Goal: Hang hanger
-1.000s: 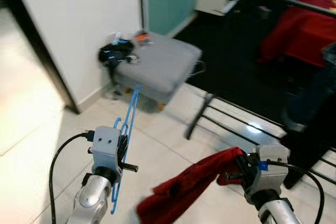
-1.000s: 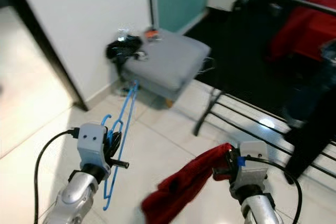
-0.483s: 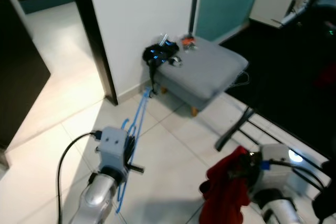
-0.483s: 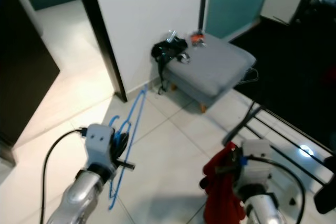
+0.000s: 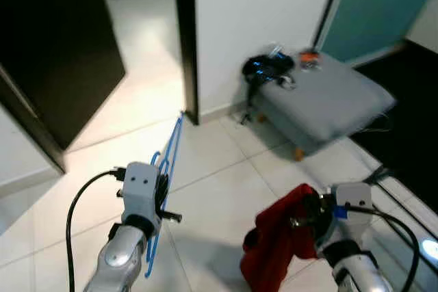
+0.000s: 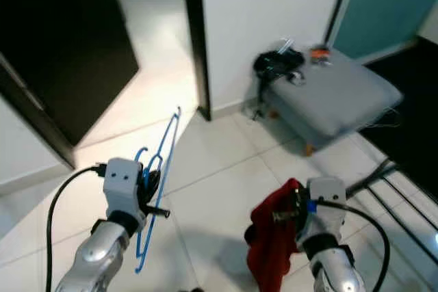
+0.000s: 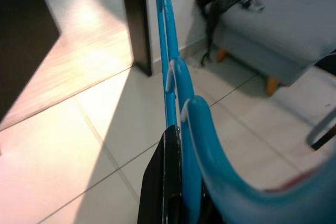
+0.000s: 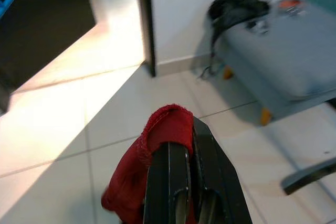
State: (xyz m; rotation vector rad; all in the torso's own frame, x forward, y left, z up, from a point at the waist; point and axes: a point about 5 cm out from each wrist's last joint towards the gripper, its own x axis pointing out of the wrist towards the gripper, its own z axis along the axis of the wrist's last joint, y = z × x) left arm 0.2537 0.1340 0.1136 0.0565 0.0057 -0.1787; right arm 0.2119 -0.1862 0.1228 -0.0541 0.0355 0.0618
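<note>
Nearest the camera, the left gripper (image 7: 176,182) is clamped on a blue hanger (image 5: 166,169), which stands almost edge-on in front of the left arm, its long side running up and away from the fingers toward the wall corner. In the left wrist view the black fingers (image 7: 164,171) lie tight against the hanger's thick curved part, with the thin straight bar reaching past them. A black cable (image 5: 79,203) loops out from the left wrist.

On the other side, the right gripper (image 8: 184,182) is closed on a red cloth (image 5: 277,244). The cloth bunches over the fingertips and hangs down in a loose fold below the wrist, clear of the floor (image 5: 219,182) as far as can be told.

The floor is pale tile, with a bright patch of light on it beside a dark doorway (image 5: 48,46) on the left. A black door frame (image 5: 185,39) edges a white wall (image 5: 260,11) straight ahead.

Farther off, to the right of the wall corner, a grey padded stool (image 5: 328,104) stands on short wooden legs. A tangle of black items (image 5: 263,68) lies on its far left corner, hanging partly over the edge, and a small orange thing (image 5: 308,57) sits just beside them; both are too blurred to tell more. A teal panel (image 5: 383,5) rises behind the stool
</note>
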